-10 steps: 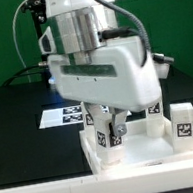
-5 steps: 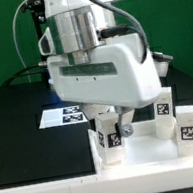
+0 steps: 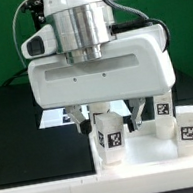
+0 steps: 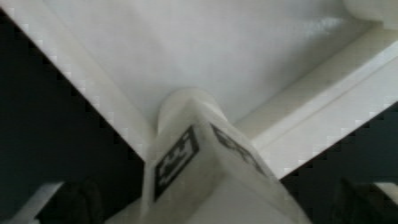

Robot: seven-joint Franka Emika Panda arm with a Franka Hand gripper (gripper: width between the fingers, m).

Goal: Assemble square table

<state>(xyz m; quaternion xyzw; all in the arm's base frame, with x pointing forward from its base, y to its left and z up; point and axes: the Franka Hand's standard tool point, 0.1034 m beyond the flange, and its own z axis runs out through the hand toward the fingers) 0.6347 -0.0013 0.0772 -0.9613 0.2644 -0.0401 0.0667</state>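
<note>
Legs stand upright on the square top [image 3: 143, 150], and the nearest leg [image 3: 109, 136] rises at the corner toward the exterior view's left, tag facing the camera. We judge it sits over a corner socket there, since upright is the pose a leg needs to be seated or turned in. Three more legs show along the top: one behind the nearest leg, partly hidden behind the claw, and two toward the exterior view's right, one [image 3: 163, 115] further back and one [image 3: 186, 126] at the edge. The top itself lies on the black bench [image 3: 15, 138] near its front white edge, raised rim visible around it.

Our claw [image 3: 109, 114] hangs directly over the nearest leg with its fingers spread wide to either side, touching nothing we can see. In the wrist view the leg [image 4: 199, 165] runs up between the dark fingertips with gaps on both sides, the rim of the top [image 4: 311, 95] beyond it. We read this as a release, letting the leg stand alone.

Behind the claw lies the marker board [image 3: 59, 117], flat on the bench.
</note>
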